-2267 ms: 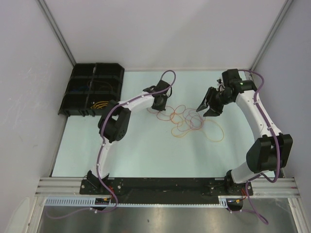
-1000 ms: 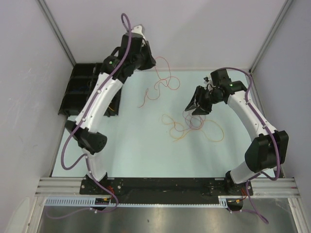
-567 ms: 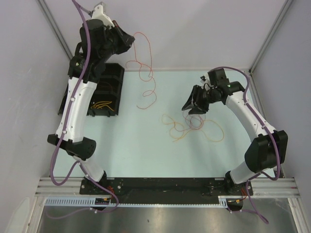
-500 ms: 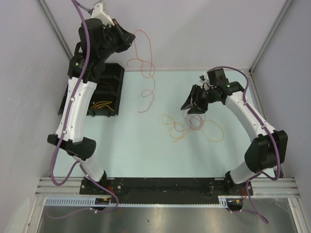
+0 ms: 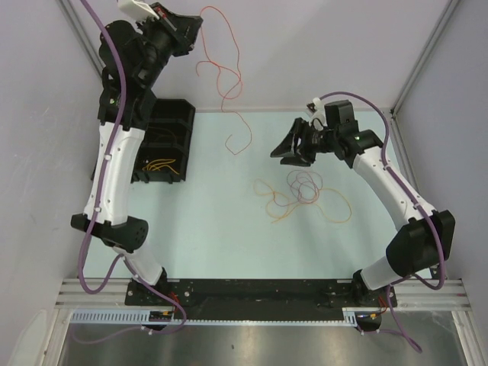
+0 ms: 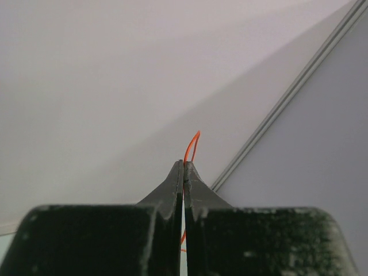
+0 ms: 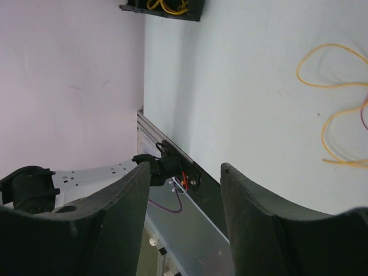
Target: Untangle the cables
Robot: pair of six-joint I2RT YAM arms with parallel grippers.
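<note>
My left gripper [image 5: 195,23] is raised high at the back left and shut on a thin red cable [image 5: 227,84], which hangs down in loops; whether its lower end touches the table I cannot tell. In the left wrist view the shut fingertips [image 6: 183,167] pinch the red cable [image 6: 192,145]. The remaining cables [image 5: 301,194], orange, yellow and pinkish-purple, lie tangled on the table right of centre. My right gripper [image 5: 288,149] is open and empty, above the table just left of and behind the tangle. The right wrist view shows yellow cable loops [image 7: 339,109] at the right.
A black compartment tray [image 5: 149,141] with yellow wires inside sits at the back left; it shows in the right wrist view [image 7: 167,7]. Grey walls close the left, back and right. The arm bases' rail [image 5: 259,293] runs along the near edge.
My left gripper has lifted the red cable out of the tangle, up and to the back left. My right gripper has moved left and back, away from the tangle.
</note>
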